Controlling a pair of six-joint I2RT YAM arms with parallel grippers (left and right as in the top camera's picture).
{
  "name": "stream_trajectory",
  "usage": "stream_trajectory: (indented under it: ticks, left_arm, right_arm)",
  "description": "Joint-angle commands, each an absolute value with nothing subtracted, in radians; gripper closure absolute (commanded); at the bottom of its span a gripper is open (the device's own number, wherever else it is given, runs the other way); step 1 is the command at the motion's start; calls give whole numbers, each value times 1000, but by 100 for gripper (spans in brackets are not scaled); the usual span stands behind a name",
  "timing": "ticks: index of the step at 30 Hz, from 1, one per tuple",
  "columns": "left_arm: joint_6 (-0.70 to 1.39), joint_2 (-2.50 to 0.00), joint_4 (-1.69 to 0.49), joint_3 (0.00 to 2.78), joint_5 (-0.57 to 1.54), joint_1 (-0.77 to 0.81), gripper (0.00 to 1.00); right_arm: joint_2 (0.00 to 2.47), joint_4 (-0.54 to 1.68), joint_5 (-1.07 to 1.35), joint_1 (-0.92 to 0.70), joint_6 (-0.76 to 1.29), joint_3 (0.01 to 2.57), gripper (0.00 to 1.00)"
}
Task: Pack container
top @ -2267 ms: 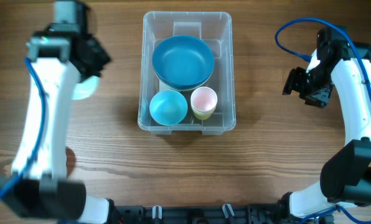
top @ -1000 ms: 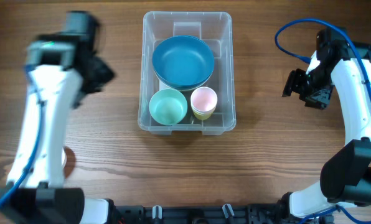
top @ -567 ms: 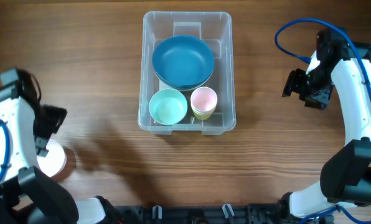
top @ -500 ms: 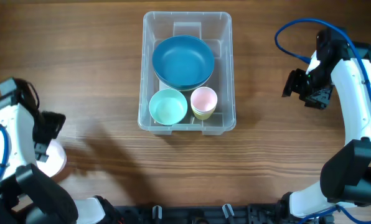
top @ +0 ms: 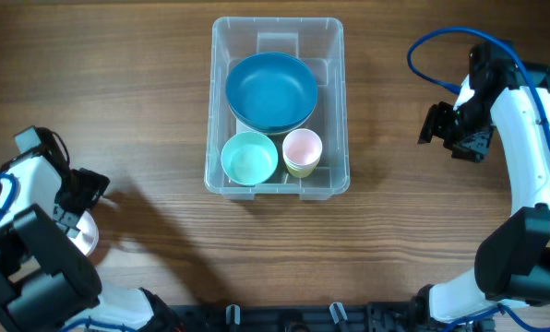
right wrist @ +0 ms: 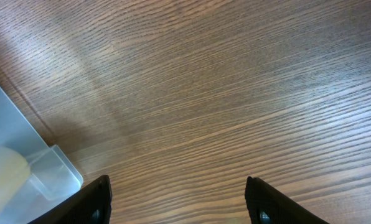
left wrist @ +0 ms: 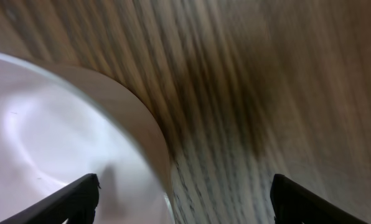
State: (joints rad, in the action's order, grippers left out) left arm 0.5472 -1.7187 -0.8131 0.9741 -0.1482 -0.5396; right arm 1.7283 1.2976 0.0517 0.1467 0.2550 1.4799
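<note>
The clear container (top: 335, 55) stands at the table's middle. Inside it are a large blue bowl (top: 271, 89), a small pale green bowl (top: 249, 158) and a pink cup (top: 302, 150). My left gripper (top: 83, 201) is open at the front left, low over a white dish (top: 79, 238). In the left wrist view the white dish (left wrist: 55, 143) fills the left side and its rim runs between my left gripper's (left wrist: 185, 205) wide-apart fingers. My right gripper (top: 436, 127) hovers open to the right of the container, over bare wood. The right wrist view shows the container's corner (right wrist: 23, 168) left of my right gripper (right wrist: 179, 202).
A blue cable (top: 432, 46) loops above the right arm. The left arm's base (top: 35, 277) takes up the front left corner. The wooden table (top: 164, 55) shows on both sides of the container.
A pale green bowl now sits where the small blue bowl showed in the container. My left arm swung from beside the container back to the front left, over the white dish. The right arm stayed still.
</note>
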Motion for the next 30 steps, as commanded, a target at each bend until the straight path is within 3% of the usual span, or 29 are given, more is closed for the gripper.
stream_trajectory:
  ticks: [1, 2, 5, 7, 12, 17, 22, 26, 30]
  left_arm:
    - [527, -1741, -810, 967, -114, -546, 22]
    - [527, -1741, -811, 967, -112, -546, 29]
    - [527, -1741, -815, 970, -78, -546, 83]
    - [527, -1738, -823, 978, -78, -546, 96]
    - [527, -1687, -898, 1068, -32, -511, 96]
    - [535, -1562, -1061, 1257, 72, -342, 96]
    - [616, -1465, -1181, 1483, 74, 20, 96]
    - [702, -1464, -1124, 1588, 43, 337, 96]
    - [765, -1519, -1051, 1591, -80, 558, 96]
  right_arm:
    - [1716, 1298, 60, 145, 239, 1495, 30]
    - [1716, 1298, 60, 145, 238, 1495, 30]
    - [1716, 1297, 60, 145, 238, 1495, 30]
    - [1716, 1297, 60, 145, 239, 1495, 30]
    - [1716, 1294, 60, 145, 239, 1495, 30]
    - [1716, 1295, 61, 145, 239, 1495, 30]
    - [1716, 1295, 62, 145, 241, 1495, 30]
    - [1716, 1296, 62, 145, 244, 1495, 30]
    - [1716, 1295, 73, 145, 243, 1495, 30]
